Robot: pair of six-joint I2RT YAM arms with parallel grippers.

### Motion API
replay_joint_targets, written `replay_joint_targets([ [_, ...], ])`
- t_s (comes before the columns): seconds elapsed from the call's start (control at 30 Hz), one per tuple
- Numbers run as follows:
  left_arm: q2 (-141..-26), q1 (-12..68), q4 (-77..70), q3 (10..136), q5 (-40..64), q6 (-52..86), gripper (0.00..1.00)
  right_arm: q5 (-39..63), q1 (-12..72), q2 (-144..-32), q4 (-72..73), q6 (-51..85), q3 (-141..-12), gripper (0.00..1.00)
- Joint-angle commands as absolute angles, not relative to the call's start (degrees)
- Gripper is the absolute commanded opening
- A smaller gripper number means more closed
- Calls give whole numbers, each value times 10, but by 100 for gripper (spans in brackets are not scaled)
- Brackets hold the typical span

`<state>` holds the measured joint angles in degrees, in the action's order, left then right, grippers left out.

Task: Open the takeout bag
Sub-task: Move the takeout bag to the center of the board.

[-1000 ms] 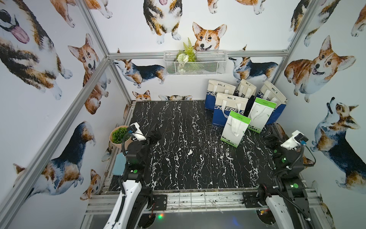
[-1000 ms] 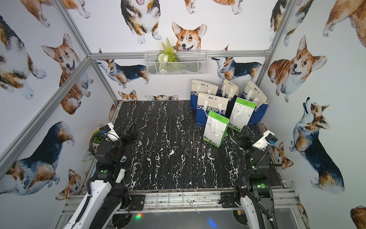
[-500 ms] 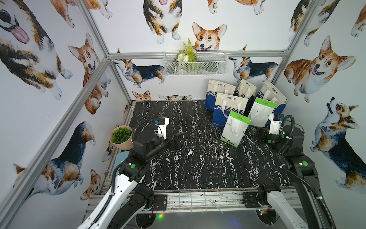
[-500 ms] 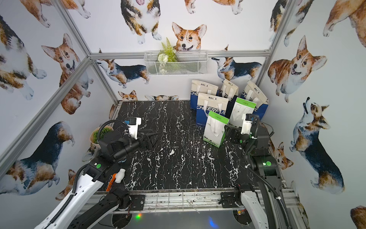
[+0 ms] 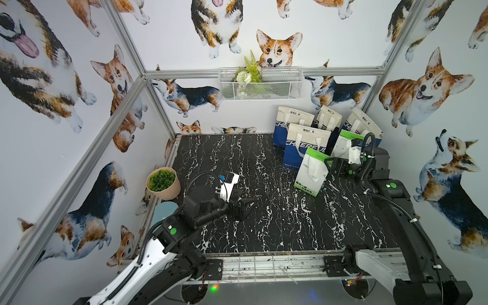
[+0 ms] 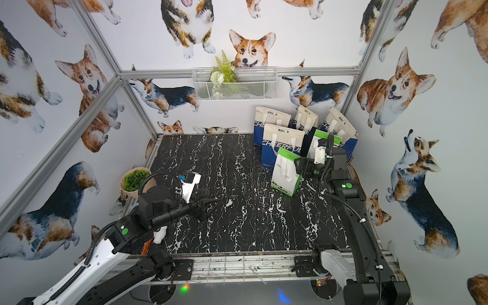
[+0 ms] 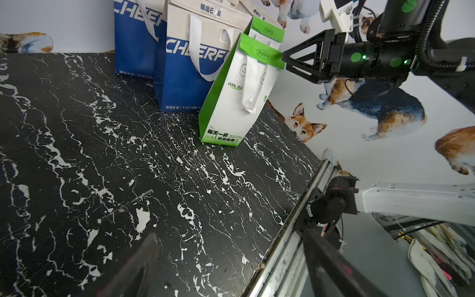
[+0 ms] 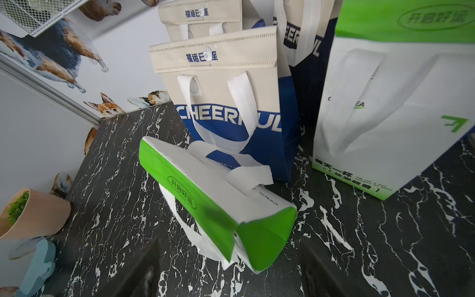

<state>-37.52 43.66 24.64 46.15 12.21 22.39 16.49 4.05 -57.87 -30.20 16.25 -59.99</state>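
The takeout bag [image 5: 311,171], white with green sides and a green folded-over flap along its top, stands on the black marbled worktop [image 5: 264,237] towards the far right. Its white handles hang down its face and the flap lies shut. Just behind it, in the far right corner, stands a cluster of blue and beige bags [image 5: 306,142] and a second green and white bag [image 5: 343,144]. The right gripper [image 5: 330,165] is level with the top of the takeout bag on its right side. In the left wrist view its jaws are spread, one above and one below the right end of the green flap [image 7: 267,55]. Whether they touch the flap cannot be told. In the right wrist view the end of the bag's top [image 8: 262,239] lies between its two blurred dark fingers [image 8: 144,270]. The left gripper [image 5: 249,207] hangs over bare worktop left of centre, well apart from the bag, with its jaws spread and nothing between them. A potted green plant [image 5: 163,183] sits at the worktop's left edge, and a white wire basket [image 5: 260,84] with a fern hangs on the far wall.
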Motion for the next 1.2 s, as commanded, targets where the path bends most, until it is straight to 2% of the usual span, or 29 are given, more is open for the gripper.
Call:
replay_joint_targets([
  [0.0,-378,440,255,464,87,210,91,202,40,-608,-278,149,-616,78],
  [0.23,-385,441,254,463,77,208,91,226,40,-638,-256,149,-619,66],
  [0.43,-394,443,254,463,70,208,91,257,40,-669,-255,146,-627,40],
  [0.63,-398,442,254,464,66,205,91,272,40,-670,-255,148,-628,19],
  [0.67,-399,442,253,464,65,205,91,280,41,-671,-256,149,-629,11],
  [0.8,-402,442,245,458,55,202,91,301,51,-671,-255,150,-630,0],
  [1.17,-406,443,181,417,60,189,89,425,130,-646,-204,158,-619,0],
])
